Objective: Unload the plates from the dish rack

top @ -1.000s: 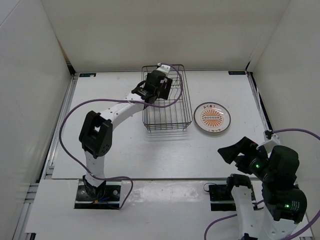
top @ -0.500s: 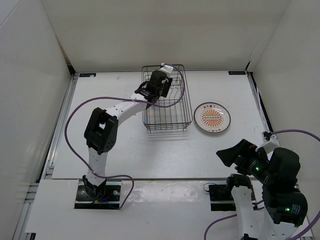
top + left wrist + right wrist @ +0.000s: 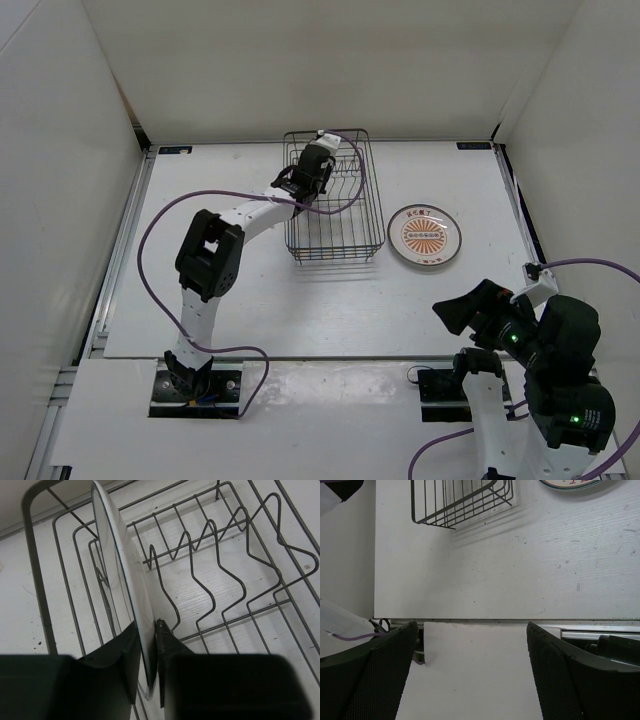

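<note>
Moved since a second ago: the left arm has folded its elbow up toward the rack (image 3: 335,250), and the left gripper (image 3: 318,165) has gone a little deeper toward the far end of the basket. The right arm has barely shifted, and the plate out on the table has not moved.
Done so far: one sunburst plate (image 3: 425,236) lies flat on the table (image 3: 300,300), just to the right of the rack and clear of it.
In hand now: we judge this to be the grasp on the next plate, with the lift not yet begun.
Left fingers: in the wrist view the left gripper (image 3: 146,645) is drawn narrow around the lower rim of the upright plate (image 3: 117,565). One finger sits on each face, and both seem to touch it.
Where that plate is: it stands on edge in a slot at the far end of the rack, leaning slightly, with the bent wire dividers beside it empty.
Right fingers: the right gripper (image 3: 471,630) is spread wide with nothing between its fingers, parked over the near edge of the table, well apart from the rack.
Left to do: we must lift this plate out and set it down. We can find no third plate in any view, so we cannot say where it is.
</note>
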Robot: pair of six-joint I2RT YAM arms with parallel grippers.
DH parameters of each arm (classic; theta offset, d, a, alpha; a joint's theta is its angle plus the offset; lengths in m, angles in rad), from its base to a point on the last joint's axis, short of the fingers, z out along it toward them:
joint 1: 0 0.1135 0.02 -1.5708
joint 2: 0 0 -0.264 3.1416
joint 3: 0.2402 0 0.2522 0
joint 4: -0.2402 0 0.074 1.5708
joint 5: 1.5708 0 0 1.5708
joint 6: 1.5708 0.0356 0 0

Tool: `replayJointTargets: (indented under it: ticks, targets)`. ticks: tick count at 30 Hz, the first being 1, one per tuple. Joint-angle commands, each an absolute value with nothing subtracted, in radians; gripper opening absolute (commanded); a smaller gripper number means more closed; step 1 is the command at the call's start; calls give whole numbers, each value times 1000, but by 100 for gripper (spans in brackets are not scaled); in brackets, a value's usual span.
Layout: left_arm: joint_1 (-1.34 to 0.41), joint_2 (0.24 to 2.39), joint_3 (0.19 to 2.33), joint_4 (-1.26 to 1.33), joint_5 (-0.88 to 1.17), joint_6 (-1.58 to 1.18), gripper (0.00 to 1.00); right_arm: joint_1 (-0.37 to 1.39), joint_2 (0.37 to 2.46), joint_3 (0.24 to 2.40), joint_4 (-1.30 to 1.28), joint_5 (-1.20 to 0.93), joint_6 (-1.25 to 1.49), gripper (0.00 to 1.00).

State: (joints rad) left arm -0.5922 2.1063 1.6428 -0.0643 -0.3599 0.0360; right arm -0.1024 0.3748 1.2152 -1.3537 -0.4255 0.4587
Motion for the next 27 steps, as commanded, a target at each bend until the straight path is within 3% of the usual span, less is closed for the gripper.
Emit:
replayJointTargets:
  ticks: [1,8,22,27]
  targets:
    - [-594,2082,1644,-23,-336,41,26,-98,380,1246,-1598,-437,431,90]
    - [-594,1987,1592,21,-321,32,0,-95,364,1220,-1594,-426,428,90]
    - [-653,1701,1459,198,-255,35,0,-97,348,1175,-1555,-414,431,90]
    - [-701,1596,1502,47,-340,206,0,-94,348,1181,-1562,-394,419,90]
